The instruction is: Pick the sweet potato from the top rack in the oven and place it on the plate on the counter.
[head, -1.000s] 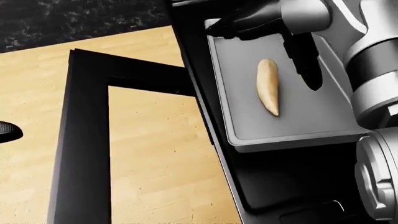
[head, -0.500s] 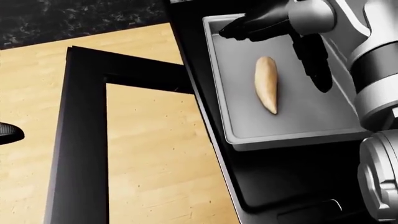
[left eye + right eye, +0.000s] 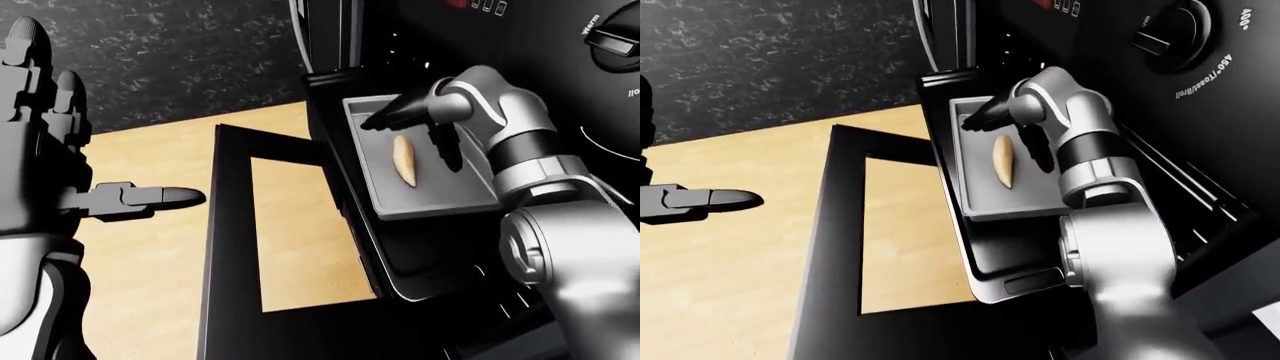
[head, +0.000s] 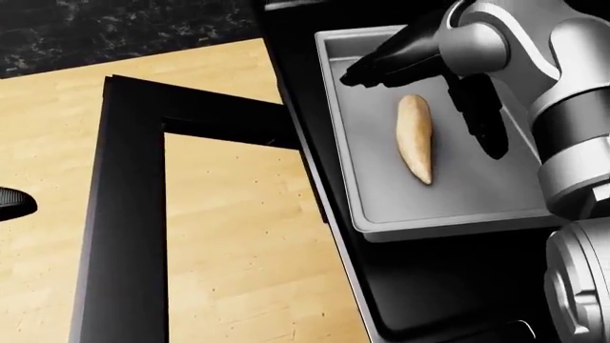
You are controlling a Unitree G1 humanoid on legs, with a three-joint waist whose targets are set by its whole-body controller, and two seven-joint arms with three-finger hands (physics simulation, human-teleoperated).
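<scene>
The sweet potato (image 4: 415,138) lies on a grey tray (image 4: 381,193) pulled out of the oven (image 3: 1110,82), above the dropped oven door (image 4: 124,214). In the head view its long axis runs nearly 12 to 6 o'clock, the lower tip leaning slightly toward 5 and the narrower end pointing to 6. The right hand (image 4: 429,78) hovers over the tray's upper part, fingers spread and released: one dark finger (image 4: 391,61) reaches toward 8 o'clock above the potato's top end, another (image 4: 481,114) hangs toward 6 just beside the potato at its 3 o'clock side. Whether any finger touches it cannot be told. The left hand (image 3: 60,172) is raised well apart at 9 o'clock in the left-eye view, open, fingers extended, over the wooden counter (image 4: 229,250).
</scene>
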